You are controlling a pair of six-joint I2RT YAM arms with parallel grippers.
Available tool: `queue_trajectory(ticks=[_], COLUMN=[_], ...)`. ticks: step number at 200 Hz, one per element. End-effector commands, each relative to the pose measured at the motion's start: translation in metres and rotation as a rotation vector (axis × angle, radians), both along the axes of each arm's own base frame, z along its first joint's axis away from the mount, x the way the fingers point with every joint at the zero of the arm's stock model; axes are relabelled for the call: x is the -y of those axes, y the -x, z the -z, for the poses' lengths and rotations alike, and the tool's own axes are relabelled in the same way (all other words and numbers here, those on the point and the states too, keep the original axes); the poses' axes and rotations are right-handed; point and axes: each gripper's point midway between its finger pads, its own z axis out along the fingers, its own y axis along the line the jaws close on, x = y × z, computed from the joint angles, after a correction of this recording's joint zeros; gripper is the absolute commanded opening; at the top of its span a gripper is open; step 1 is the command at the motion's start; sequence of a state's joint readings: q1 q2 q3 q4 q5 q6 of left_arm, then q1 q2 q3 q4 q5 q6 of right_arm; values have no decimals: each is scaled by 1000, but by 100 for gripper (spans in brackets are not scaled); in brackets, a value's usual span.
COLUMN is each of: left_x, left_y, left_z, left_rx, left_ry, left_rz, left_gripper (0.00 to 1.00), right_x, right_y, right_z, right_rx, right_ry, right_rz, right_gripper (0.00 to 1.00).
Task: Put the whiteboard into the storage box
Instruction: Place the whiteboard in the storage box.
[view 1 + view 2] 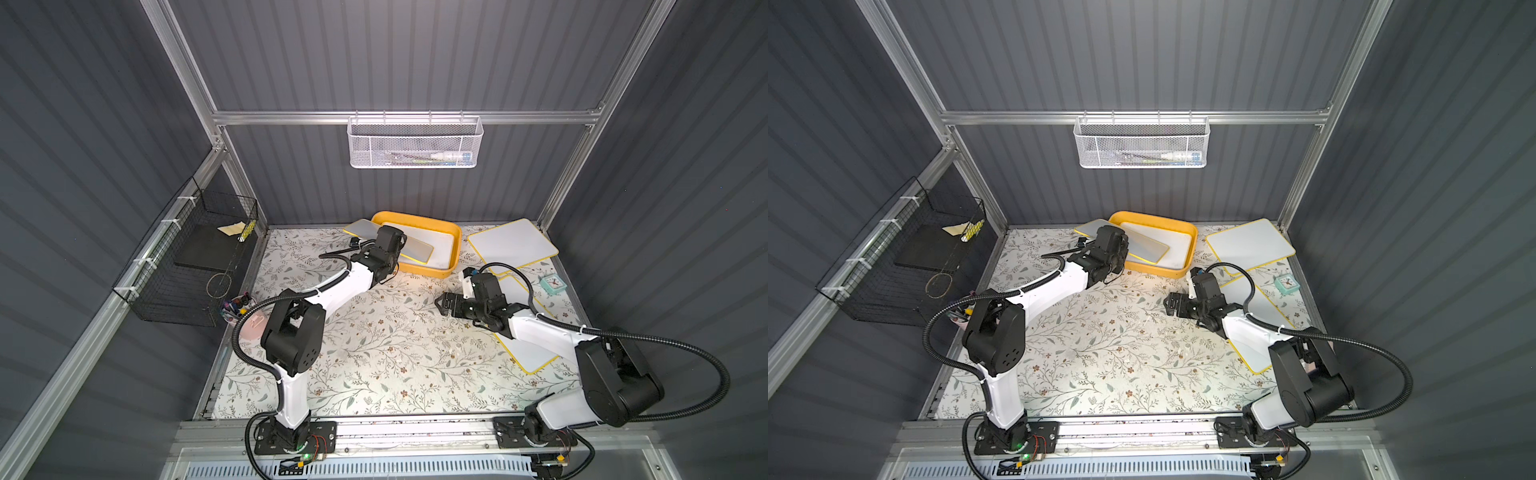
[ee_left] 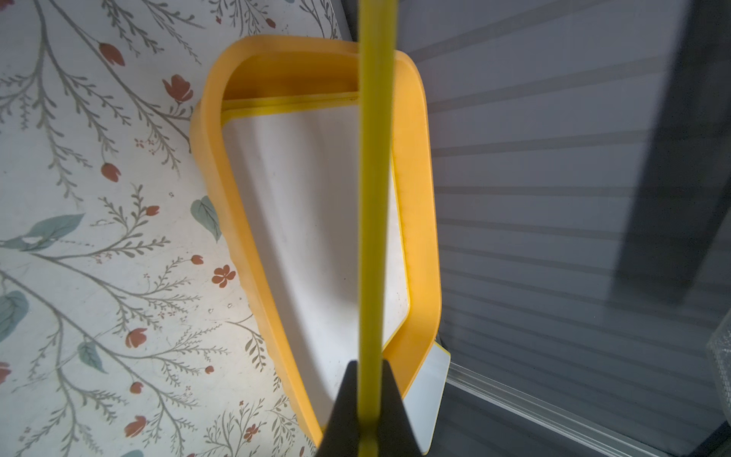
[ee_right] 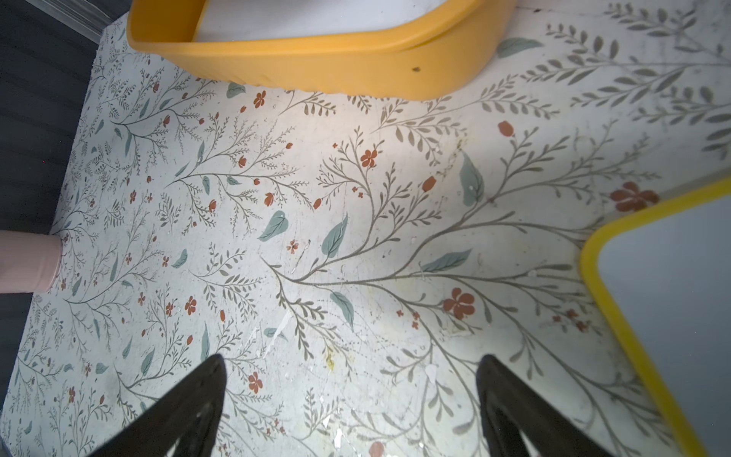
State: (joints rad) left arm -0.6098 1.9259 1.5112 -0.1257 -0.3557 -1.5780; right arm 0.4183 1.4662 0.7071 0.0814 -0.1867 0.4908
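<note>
One whiteboard, pinched by its edge in the closed left gripper, slants across the storage box at upper centre of a top view, so placing seems underway and next calls for lowering and release; the right gripper hovers open.

Storage box cut off by frame edge; whiteboard edge blurred.

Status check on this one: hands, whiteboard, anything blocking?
Left hand shut on whiteboard. Right hand open, empty, over table. Whiteboard slanted across storage box, one end outside rim. A second board already lies inside, beneath it.
</note>
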Motion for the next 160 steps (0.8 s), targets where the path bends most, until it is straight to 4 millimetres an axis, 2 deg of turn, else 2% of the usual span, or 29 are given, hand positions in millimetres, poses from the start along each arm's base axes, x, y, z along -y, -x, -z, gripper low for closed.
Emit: queue_trajectory(ticks=[1,68,101,141,160], left_x=[3,30,40,60,66], left_y=[3,-14,-13,-15,-14], left_z=[22,25,31,23,30], left_rx=[-67,-39,-42,-18,-18], left_ry=[5,38,73,85,113], left_rz=[-41,-43,-80,-73,-89], left_gripper=[0,0,0,0,0], right_x=[4,8,10,13,18], right_y=[1,2,2,3,3], right_z=[5,2,2,0,-5], right_rx=[-19,-8,-6,0,30], right_ry=[10,22,34,34,30], right_rz=[10,20,25,40,65], right_gripper=[98,98,98,98,98])
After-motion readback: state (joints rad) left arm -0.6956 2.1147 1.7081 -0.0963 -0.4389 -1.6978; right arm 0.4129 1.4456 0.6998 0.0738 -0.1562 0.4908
